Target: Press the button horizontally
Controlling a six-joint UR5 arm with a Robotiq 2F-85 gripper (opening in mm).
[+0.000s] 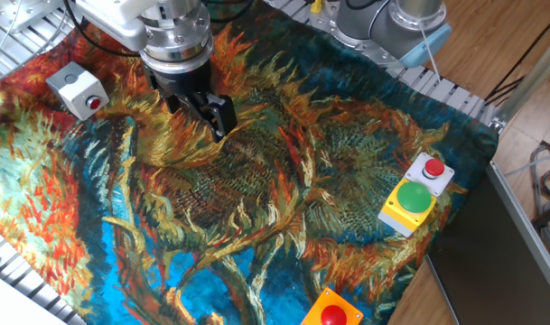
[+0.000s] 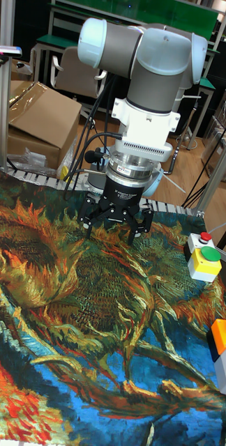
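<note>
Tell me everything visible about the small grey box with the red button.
The button is small, round and red, set in a side face of a light grey cubic box with a white top, plastic by the look. The box sits upright on the painted cloth near its far left corner. Nothing touches it; the gripper hangs apart, to its right in the picture.
</note>
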